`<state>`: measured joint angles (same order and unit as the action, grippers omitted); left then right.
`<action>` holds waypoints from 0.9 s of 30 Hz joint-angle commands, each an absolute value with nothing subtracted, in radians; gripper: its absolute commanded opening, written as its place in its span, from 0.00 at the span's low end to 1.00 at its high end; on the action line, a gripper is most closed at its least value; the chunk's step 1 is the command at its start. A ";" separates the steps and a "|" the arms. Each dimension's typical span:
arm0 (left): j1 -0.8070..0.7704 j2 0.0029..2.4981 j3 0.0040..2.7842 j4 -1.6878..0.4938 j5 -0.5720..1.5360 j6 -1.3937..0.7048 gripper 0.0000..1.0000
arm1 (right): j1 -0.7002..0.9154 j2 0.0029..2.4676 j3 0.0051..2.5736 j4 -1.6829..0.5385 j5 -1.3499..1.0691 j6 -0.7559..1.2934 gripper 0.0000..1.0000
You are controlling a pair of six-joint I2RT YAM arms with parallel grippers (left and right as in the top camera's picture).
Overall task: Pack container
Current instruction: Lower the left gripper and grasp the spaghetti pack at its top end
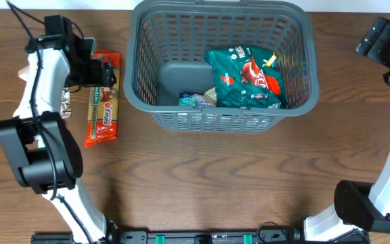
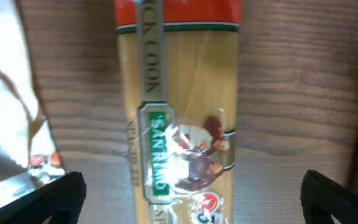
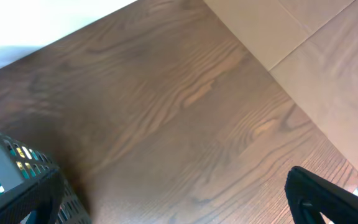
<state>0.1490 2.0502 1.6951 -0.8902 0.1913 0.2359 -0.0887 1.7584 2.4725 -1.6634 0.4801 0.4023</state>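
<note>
The dark grey lattice container stands at the top middle of the table; its corner shows in the right wrist view. Inside lie a teal snack bag and a small packet. A long spaghetti packet with orange ends lies on the table left of the container; it fills the left wrist view. My left gripper is open and hovers over the packet's far end, one finger on each side. My right gripper is open and empty at the far right, above bare table.
A white packet lies beside the left arm, left of the spaghetti; its edge shows in the left wrist view. Both arm bases stand at the front edge. The table's far edge and floor show in the right wrist view.
</note>
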 commanded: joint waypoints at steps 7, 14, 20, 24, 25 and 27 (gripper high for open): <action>0.116 2.119 1.717 -0.897 0.186 0.263 0.98 | -0.092 1.752 2.482 -1.665 0.497 0.414 1.00; 0.116 2.153 1.717 -0.897 0.163 0.261 0.99 | -0.092 1.752 2.482 -1.665 0.497 0.414 0.99; 0.117 2.177 1.717 -0.893 0.163 0.261 0.99 | -0.092 1.752 2.482 -1.665 0.497 0.414 0.99; 0.116 2.180 1.717 -0.865 0.143 0.241 0.99 | -0.092 1.752 2.482 -1.665 0.497 0.414 0.99; 0.116 2.181 1.717 -0.859 0.136 0.234 0.99 | -0.092 1.752 2.482 -1.665 0.497 0.414 0.99; 0.117 2.186 1.717 -0.854 0.136 0.230 0.99 | -0.092 1.752 2.482 -1.665 0.497 0.414 0.99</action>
<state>0.1150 2.1624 1.6955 -0.8555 0.1596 0.2398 -0.0887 1.7584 2.4725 -1.6634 0.4801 0.4023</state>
